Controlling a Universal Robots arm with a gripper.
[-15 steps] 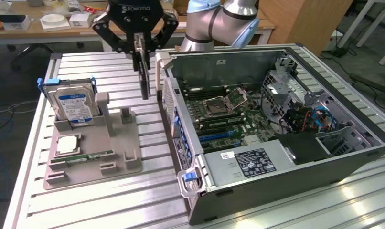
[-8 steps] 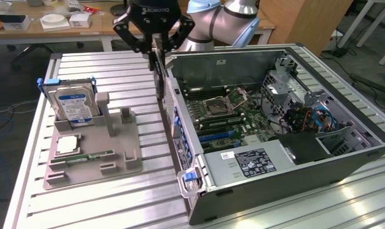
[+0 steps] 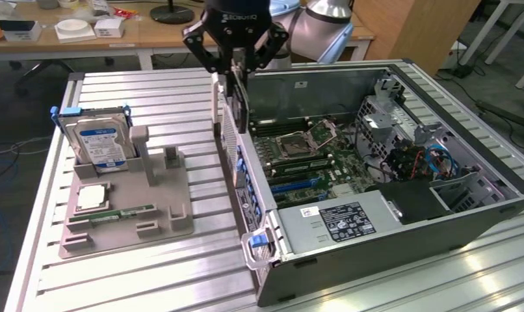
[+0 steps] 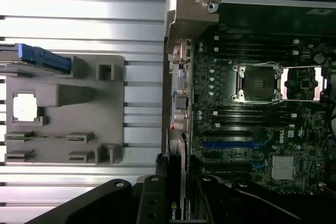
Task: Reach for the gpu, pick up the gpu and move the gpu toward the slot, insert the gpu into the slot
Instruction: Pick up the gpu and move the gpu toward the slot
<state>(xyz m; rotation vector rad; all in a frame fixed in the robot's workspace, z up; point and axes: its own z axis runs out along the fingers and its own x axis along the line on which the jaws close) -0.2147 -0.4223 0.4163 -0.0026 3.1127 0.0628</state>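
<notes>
My gripper (image 3: 238,65) hangs above the left wall of the open computer case (image 3: 470,214), shut on the gpu (image 3: 236,107). The card hangs upright on edge below the fingers, dark, with its silver bracket toward the exterior view's left. Its lower end reaches down to about the case's rim. In the wrist view the gpu (image 4: 176,198) appears edge-on between my gripper's (image 4: 177,192) black fingers, over the edge of the motherboard. The blue expansion slots (image 3: 298,185) (image 4: 231,144) lie on the motherboard inside the case, below and beside the card.
A grey holder (image 3: 127,208) on the slatted table at the exterior view's left carries a hard drive (image 3: 101,140), a processor chip (image 3: 88,195) and a memory stick (image 3: 114,214). The case holds a processor socket (image 3: 297,143), a power supply (image 3: 340,221) and cables (image 3: 427,159).
</notes>
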